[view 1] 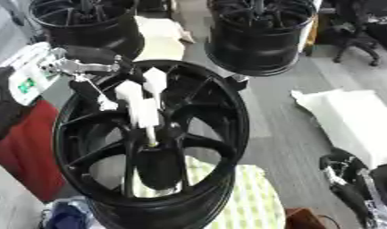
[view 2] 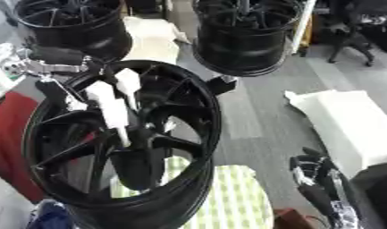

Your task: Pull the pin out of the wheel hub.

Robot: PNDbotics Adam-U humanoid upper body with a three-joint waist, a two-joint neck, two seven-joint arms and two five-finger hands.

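Note:
A large black spoked wheel hub (view 1: 227,116) stands tilted in the foreground, its open face toward me. My left hand (view 1: 127,91) reaches in from the upper left, black with silver joints and white finger covers. Its fingers pinch a pale, slim pin (view 1: 148,120) that points down toward the hub's centre (view 1: 155,156). The pin's yellowish tip (view 1: 152,141) sits just above the centre; whether it still touches there I cannot tell. My right hand (view 2: 312,172) rests at the lower right, fingers relaxed and holding nothing.
Two more black wheels (view 1: 90,27) (view 1: 258,38) stand behind. A green-checked cloth (view 1: 255,201) lies under the near wheel. A red object (view 1: 28,147) is at the left, white packing (view 1: 352,118) on the grey floor at the right, and an office chair (view 1: 360,31) at the far right.

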